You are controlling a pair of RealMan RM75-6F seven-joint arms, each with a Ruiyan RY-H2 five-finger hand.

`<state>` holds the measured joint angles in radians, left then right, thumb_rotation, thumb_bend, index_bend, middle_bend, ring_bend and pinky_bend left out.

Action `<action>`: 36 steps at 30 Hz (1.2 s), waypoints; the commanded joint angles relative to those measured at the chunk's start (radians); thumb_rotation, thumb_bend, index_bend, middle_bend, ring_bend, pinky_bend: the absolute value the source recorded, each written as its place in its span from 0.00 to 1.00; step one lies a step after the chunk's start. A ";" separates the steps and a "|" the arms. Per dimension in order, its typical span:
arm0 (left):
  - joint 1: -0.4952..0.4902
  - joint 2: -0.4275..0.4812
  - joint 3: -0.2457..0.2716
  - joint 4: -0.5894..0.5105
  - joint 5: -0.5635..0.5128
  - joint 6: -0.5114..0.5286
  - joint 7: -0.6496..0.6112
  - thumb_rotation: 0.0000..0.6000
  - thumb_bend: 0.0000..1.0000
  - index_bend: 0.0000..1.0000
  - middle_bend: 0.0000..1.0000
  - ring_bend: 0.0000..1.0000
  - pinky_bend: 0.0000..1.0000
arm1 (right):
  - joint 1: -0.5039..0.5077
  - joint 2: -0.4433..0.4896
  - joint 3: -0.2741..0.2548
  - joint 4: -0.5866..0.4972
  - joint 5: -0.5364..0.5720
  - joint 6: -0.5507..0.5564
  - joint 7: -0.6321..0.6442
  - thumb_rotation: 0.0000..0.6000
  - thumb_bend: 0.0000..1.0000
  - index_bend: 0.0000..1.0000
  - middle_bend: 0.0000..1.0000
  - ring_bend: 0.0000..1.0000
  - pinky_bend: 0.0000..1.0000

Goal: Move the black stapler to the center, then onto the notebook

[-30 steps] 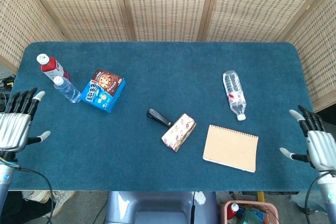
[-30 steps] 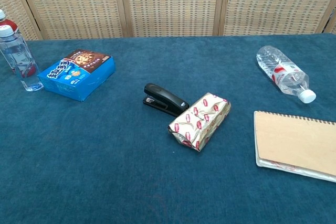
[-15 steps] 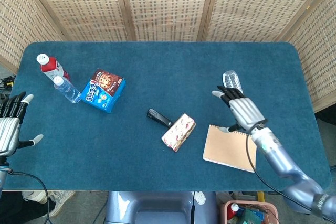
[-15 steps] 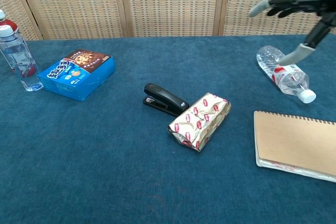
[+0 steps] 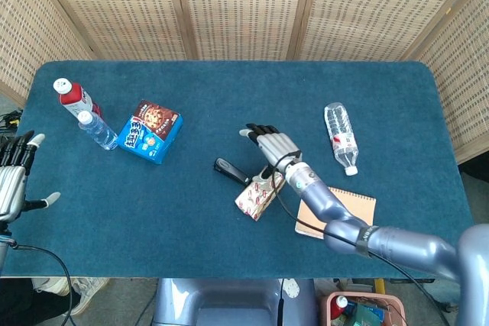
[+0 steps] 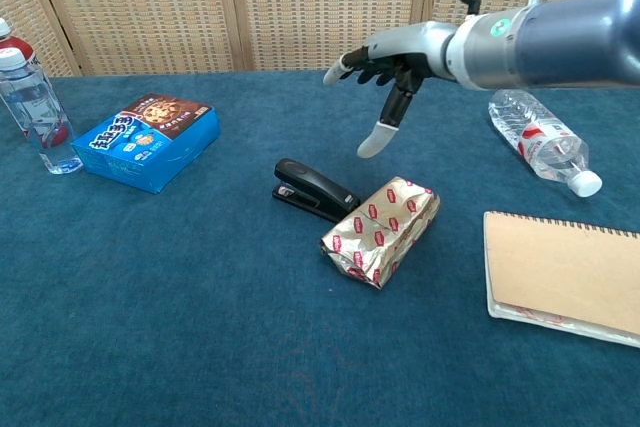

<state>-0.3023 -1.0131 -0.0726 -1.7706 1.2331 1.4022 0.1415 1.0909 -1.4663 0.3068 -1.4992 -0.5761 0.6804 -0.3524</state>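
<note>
The black stapler (image 5: 231, 170) (image 6: 314, 190) lies near the table's middle, its right end touching a gold wrapped packet (image 5: 259, 192) (image 6: 381, 230). The tan spiral notebook (image 5: 341, 214) (image 6: 560, 274) lies flat to the right. My right hand (image 5: 273, 148) (image 6: 391, 60) hovers open above and just right of the stapler, fingers spread, touching nothing. At the far left edge my left hand (image 5: 14, 181) stays open and off the table; the chest view does not show it.
A blue cookie box (image 5: 151, 130) (image 6: 147, 141) and two upright bottles (image 5: 85, 114) (image 6: 32, 102) stand at the left. A clear bottle (image 5: 340, 137) (image 6: 541, 140) lies on its side at the right, behind the notebook. Wicker screens close off the back.
My right arm has swung leftward from above the lying bottle to above the stapler and packet. The left hand barely shifted. No object moved.
</note>
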 commanded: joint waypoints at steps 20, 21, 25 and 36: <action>0.004 -0.001 -0.021 -0.004 -0.001 -0.042 0.000 1.00 0.05 0.00 0.00 0.00 0.00 | 0.228 -0.308 -0.050 0.234 0.446 0.192 -0.299 1.00 0.00 0.07 0.17 0.13 0.26; 0.005 -0.001 -0.022 -0.004 0.000 -0.043 -0.001 1.00 0.05 0.00 0.00 0.00 0.00 | 0.233 -0.317 -0.047 0.242 0.450 0.193 -0.304 1.00 0.00 0.07 0.18 0.13 0.26; 0.007 0.002 -0.024 -0.005 0.002 -0.047 -0.004 1.00 0.05 0.00 0.00 0.00 0.00 | 0.246 -0.353 -0.039 0.277 0.465 0.195 -0.330 1.00 0.00 0.08 0.18 0.14 0.28; 0.011 0.007 -0.032 -0.007 0.005 -0.063 -0.019 1.00 0.05 0.00 0.00 0.00 0.00 | 0.240 -0.405 -0.041 0.344 0.442 0.212 -0.376 1.00 0.00 0.25 0.37 0.31 0.48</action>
<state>-0.2919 -1.0058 -0.1045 -1.7772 1.2379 1.3393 0.1231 1.3329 -1.8688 0.2650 -1.1569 -0.1304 0.8921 -0.7265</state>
